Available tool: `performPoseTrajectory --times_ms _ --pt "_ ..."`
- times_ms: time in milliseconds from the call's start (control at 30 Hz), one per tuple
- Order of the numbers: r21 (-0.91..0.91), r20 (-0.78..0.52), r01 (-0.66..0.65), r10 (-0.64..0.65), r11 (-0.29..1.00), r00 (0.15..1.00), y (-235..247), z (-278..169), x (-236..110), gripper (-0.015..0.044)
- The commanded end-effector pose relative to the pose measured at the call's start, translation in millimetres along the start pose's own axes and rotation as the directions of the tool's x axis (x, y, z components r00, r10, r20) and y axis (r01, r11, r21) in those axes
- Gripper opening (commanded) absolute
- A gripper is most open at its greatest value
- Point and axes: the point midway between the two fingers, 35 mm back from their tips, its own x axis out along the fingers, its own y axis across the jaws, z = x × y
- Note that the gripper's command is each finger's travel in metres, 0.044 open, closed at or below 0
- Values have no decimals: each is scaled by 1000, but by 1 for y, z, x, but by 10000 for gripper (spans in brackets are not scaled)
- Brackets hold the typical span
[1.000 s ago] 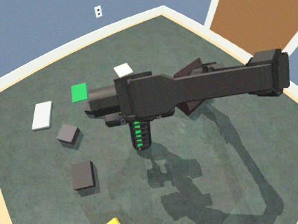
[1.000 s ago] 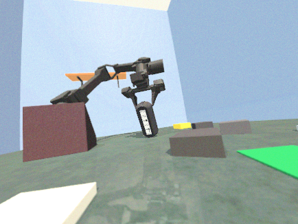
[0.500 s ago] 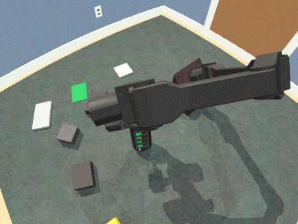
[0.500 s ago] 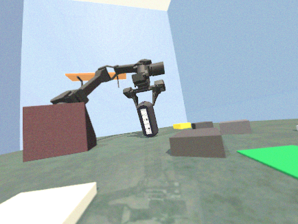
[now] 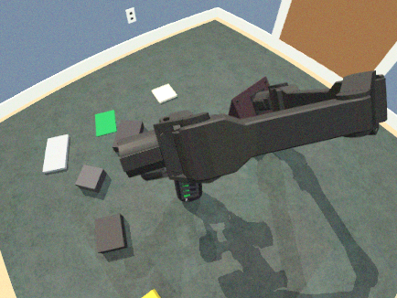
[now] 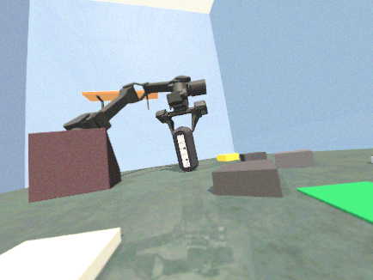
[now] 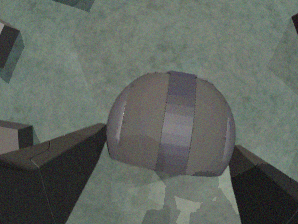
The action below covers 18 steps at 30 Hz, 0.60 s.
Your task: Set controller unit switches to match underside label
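Note:
The dark grey controller unit [image 5: 187, 188] [image 6: 186, 149] [image 7: 170, 124] stands on end, almost upright, with its lower rounded end at the bench. In the top view its green rocker switches show below the arm. In the exterior view its white label [image 6: 184, 149] faces the camera; the squares are too small to read. My gripper [image 6: 182, 123] [image 7: 169, 143] reaches down from above, its two fingers on either side of the unit's upper end and shut on it. In the top view the arm hides the fingers.
A maroon block [image 5: 249, 102] [image 6: 69, 163] stands under the arm's base. Grey blocks [image 5: 91, 177] [image 5: 110, 232] [image 6: 247, 178], a green plate [image 5: 105, 122] [image 6: 344, 195], white slabs [image 5: 56, 153] [image 5: 164, 93] [image 6: 60, 253] and a yellow piece [image 5: 151, 293] [image 6: 228, 157] lie around.

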Motion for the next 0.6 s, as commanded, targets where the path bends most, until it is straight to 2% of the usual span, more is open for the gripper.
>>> performPoseTrajectory --times_ms 0,567 --pt "-8 -21 -2 2 1000 1000 0 -9 -1 336" --pt "-8 -61 -2 1 1000 998 0 -21 -5 338"
